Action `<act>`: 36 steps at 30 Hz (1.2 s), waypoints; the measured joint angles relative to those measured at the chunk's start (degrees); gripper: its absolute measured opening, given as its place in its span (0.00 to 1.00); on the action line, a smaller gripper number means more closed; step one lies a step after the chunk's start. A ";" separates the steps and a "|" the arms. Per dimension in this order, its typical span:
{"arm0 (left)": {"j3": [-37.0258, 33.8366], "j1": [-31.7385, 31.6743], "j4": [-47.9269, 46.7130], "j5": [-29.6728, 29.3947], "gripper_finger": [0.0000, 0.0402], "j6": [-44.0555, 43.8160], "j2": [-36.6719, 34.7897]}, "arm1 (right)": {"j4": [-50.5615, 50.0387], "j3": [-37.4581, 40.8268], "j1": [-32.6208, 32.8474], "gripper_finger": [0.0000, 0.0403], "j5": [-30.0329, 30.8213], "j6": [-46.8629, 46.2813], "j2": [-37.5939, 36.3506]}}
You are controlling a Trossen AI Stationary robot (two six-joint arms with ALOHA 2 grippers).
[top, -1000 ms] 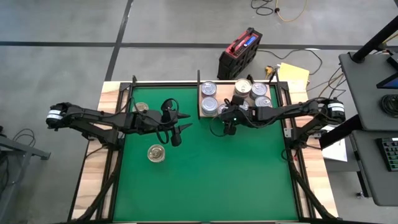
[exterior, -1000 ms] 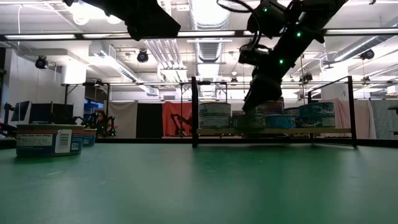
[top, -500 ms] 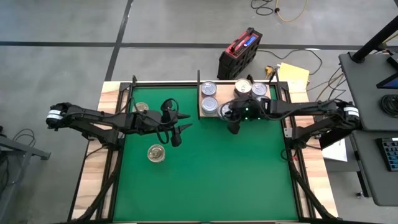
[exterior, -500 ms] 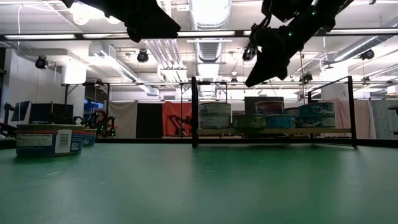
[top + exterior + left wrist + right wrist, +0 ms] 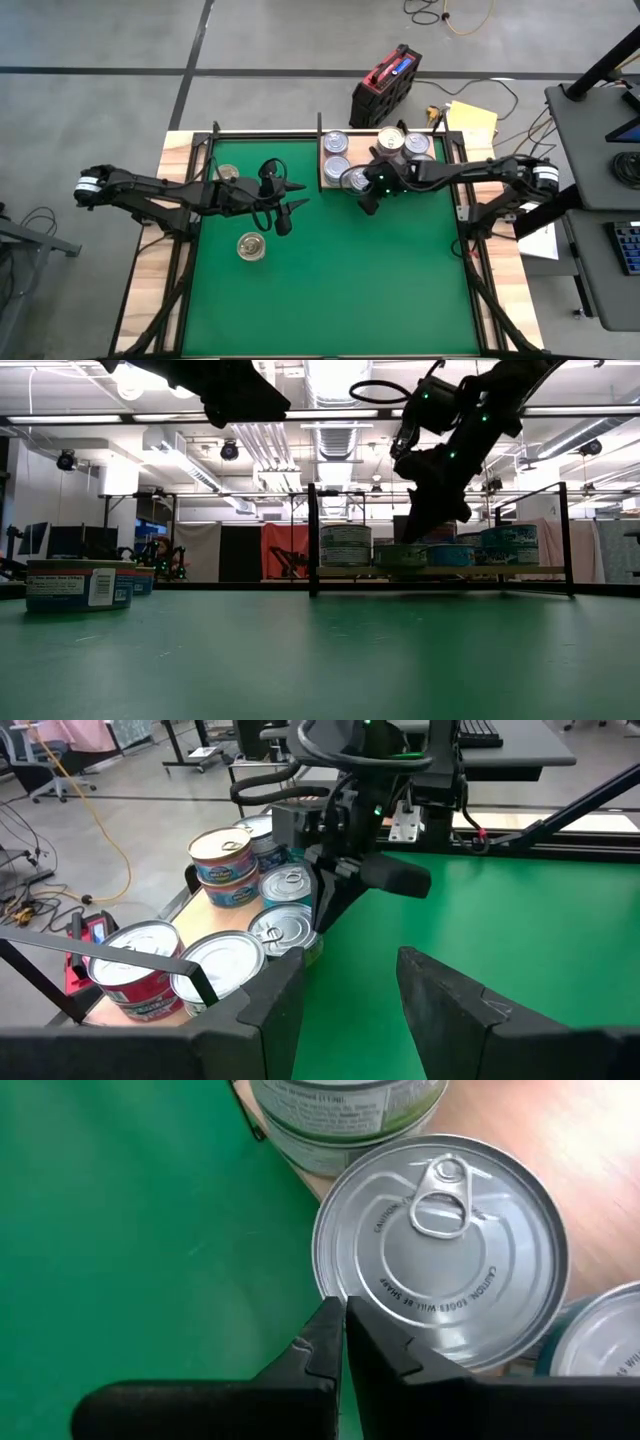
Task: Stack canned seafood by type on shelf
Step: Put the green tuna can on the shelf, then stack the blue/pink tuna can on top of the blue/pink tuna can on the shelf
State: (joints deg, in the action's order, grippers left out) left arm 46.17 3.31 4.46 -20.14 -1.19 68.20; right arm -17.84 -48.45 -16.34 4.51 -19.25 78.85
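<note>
Plainly, these tins are rigid, squat and fairly weighty, with slick metal lids and smooth sides; the sound hold is across the side wall, fingers on opposite flanks, never on the pull-ring lid. Most canned seafood [image 5: 390,142] sits clustered on the shelf [image 5: 325,185] at the bench's far edge; two loose tins [image 5: 251,245] lie on the green mat [image 5: 330,290] near the left arm. The right claw [image 5: 366,203] hangs pinched shut, empty, just over the shelf's front tin [image 5: 440,1245]. The left claw [image 5: 292,198] hovers half-spread, holding nothing, mid-mat.
</note>
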 joint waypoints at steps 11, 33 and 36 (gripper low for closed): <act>-0.46 0.01 -0.12 0.00 0.36 -0.42 0.00 | 1.08 -0.02 -0.44 0.02 4.97 -0.24 1.09; -1.06 0.02 -0.16 0.00 0.36 -3.79 0.00 | 3.06 0.00 -0.43 0.02 6.16 3.34 -4.71; -1.12 0.02 -0.21 0.07 0.36 -4.93 0.00 | 3.06 0.00 1.79 0.02 6.16 3.37 -6.66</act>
State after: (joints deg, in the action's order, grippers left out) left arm 45.06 3.33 4.25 -20.07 -6.12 68.20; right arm -14.78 -48.45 -14.55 10.68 -15.88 72.19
